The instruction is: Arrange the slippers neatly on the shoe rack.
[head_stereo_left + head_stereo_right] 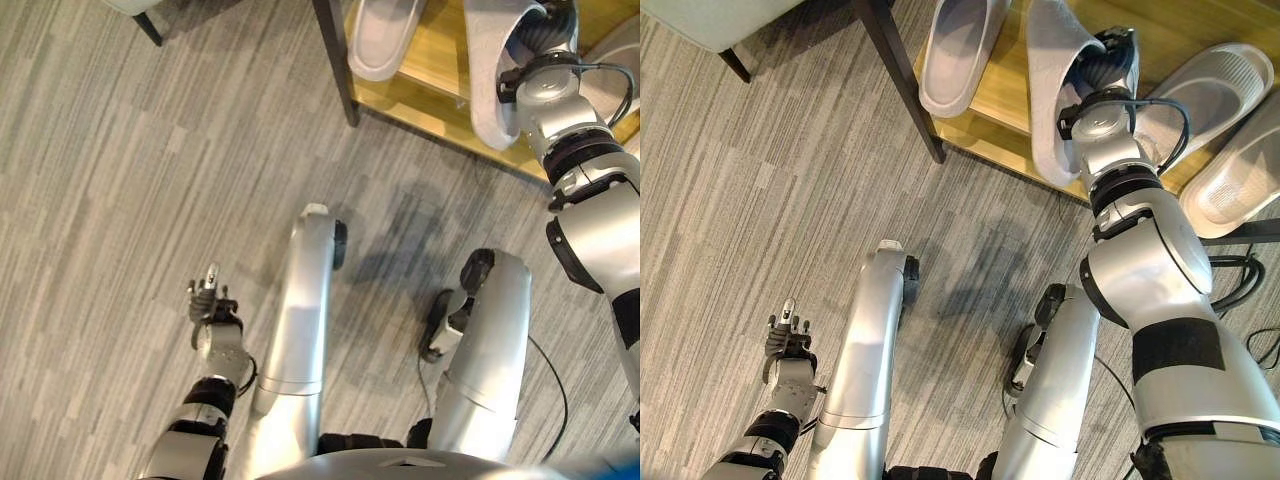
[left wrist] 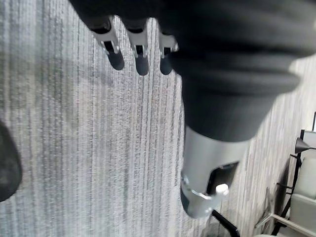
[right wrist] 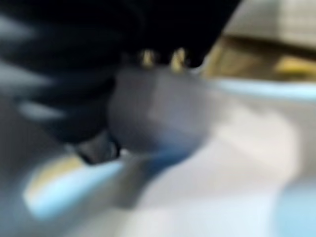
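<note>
A pale grey slipper (image 1: 1052, 100) lies heel-down across the front edge of the shoe rack's wooden shelf (image 1: 990, 135). My right hand (image 1: 1108, 60) is pushed into that slipper's opening, and the front of the hand is hidden inside. A second grey slipper (image 1: 960, 50) lies to its left on the shelf. Two more slippers (image 1: 1210, 95) (image 1: 1240, 180) lie to the right. Low at the left, my left hand (image 1: 208, 300) hangs open over the floor, holding nothing; its straight fingers (image 2: 140, 59) show in the left wrist view.
The rack's dark corner post (image 1: 900, 80) stands at the shelf's left end. A pale seat on dark legs (image 1: 700, 25) sits at the far left. Grey striped floor (image 1: 120, 180) stretches in front of the rack.
</note>
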`<state>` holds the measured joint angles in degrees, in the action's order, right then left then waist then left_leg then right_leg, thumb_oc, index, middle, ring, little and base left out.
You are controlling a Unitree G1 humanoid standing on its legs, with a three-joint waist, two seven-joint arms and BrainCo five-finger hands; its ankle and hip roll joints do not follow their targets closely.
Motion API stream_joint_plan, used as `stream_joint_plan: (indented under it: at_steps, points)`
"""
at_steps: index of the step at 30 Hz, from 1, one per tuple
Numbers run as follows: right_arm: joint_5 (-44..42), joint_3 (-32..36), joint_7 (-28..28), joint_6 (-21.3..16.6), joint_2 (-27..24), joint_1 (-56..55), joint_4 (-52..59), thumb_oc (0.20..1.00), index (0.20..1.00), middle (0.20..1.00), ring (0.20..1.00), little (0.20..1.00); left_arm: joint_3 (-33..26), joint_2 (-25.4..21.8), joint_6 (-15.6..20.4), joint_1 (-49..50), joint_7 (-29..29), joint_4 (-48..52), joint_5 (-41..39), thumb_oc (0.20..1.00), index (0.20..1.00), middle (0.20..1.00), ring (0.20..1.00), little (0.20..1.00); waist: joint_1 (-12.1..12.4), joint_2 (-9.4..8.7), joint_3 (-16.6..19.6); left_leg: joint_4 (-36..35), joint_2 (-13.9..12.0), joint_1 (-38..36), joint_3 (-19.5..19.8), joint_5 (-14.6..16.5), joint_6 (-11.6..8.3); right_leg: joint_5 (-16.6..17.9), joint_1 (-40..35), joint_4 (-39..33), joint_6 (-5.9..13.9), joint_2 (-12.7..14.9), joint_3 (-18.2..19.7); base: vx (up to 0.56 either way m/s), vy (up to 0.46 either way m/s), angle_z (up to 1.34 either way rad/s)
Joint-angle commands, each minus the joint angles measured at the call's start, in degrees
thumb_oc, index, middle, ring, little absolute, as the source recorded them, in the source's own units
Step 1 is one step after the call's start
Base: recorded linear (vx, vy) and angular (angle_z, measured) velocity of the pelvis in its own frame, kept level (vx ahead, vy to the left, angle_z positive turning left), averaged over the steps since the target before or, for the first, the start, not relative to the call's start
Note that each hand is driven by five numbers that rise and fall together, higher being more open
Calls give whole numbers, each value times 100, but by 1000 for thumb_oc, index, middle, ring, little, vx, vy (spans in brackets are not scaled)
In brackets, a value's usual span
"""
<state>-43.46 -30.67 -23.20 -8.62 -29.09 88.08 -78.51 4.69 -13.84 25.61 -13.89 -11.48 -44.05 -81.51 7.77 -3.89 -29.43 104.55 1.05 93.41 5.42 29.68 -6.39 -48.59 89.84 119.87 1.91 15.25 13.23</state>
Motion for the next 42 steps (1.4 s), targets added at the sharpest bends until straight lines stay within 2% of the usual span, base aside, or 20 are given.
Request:
stream_joint_plan:
  at_steps: [1,4,8,16,23,25,26,27,33,35,37,42]
  points:
    - [-1651,-29,133,-810,-146,742,187,1000,1000,1000,1000,1000,-69,10,372,414,120,433,-228,1000,1000,1000,1000,1000,232,68,-36,241,-239,-346,459,809,60,1004,-93,-229,-345,-121,575,38,-7,2]
    - [-1960,29,141,-914,-60,643,503,1000,1000,1000,1000,1000,5,60,483,576,157,893,-344,1000,1000,1000,1000,1000,261,66,-36,247,-260,-346,445,823,51,1004,-99,-215,-344,-82,578,19,-9,2]
    - [-2080,-49,205,-927,-112,535,787,1000,1000,1000,1000,1000,194,-76,580,806,171,1843,-46,1000,1000,1000,1000,1000,283,84,-36,287,-270,-346,438,847,27,1010,-68,-116,-329,-71,633,14,-17,3]
    - [-1782,-333,257,-707,24,554,701,1000,1000,1000,1000,1000,411,-184,354,1181,233,1884,-21,1000,1000,1000,1000,1000,274,95,-36,486,-302,-346,443,878,38,937,-23,162,-403,-112,706,0,0,0]
    - [-1013,-596,206,-346,261,573,363,1000,1000,1000,1000,1000,632,-312,174,1426,290,1983,39,1000,1000,1000,1000,1000,259,145,-36,691,-273,-346,512,946,63,869,7,394,-449,-193,730,-35,-21,-1]
    - [-644,-740,184,-206,326,609,196,1000,1000,1000,1000,1000,686,-363,116,1421,296,2025,92,1000,1000,1000,1000,1000,253,154,-36,710,-258,-346,516,940,64,840,8,412,-461,-203,714,-39,-25,-1]
    - [-124,-935,181,8,435,670,-14,1000,1000,1000,1000,1000,739,-427,43,1433,314,2062,140,1000,1000,1000,1000,1000,247,159,-36,766,-234,-346,535,969,62,821,8,458,-472,-224,707,-33,-26,-4]
    - [-119,-935,182,10,441,677,-20,1000,1000,1000,1000,1000,734,-425,42,1434,312,2064,142,1000,1000,1000,1000,1000,243,156,-36,764,-235,-346,533,968,63,820,8,456,-474,-223,708,-36,-17,-5]
    - [925,-901,-305,210,910,654,-280,1000,1000,1000,1000,1000,889,-511,15,1538,298,2410,170,1000,1000,1000,1000,1000,177,216,-36,842,-217,-346,493,1053,89,814,9,476,-484,-291,696,-12,7,-1]
    - [908,-718,-460,190,950,643,-455,1000,1000,1000,1000,1000,956,-540,40,1529,248,2461,249,1000,1000,1000,1000,1000,163,261,-36,846,-220,-346,481,1062,100,796,11,483,-483,-301,677,0,0,0]
    - [651,-462,-723,82,1257,669,-560,1000,1000,1000,1000,1000,1103,-407,195,792,96,2295,342,1000,1000,1000,1000,1000,74,230,-36,879,-244,-346,448,1093,102,791,12,509,-454,-326,669,-2,17,0]
    - [326,-337,-841,-12,1256,833,-803,1000,1000,1000,1000,1000,1250,-338,202,813,-4,2330,451,1000,1000,1000,1000,1000,64,194,-36,898,-251,-346,388,1144,98,788,11,547,-444,-314,688,0,0,0]
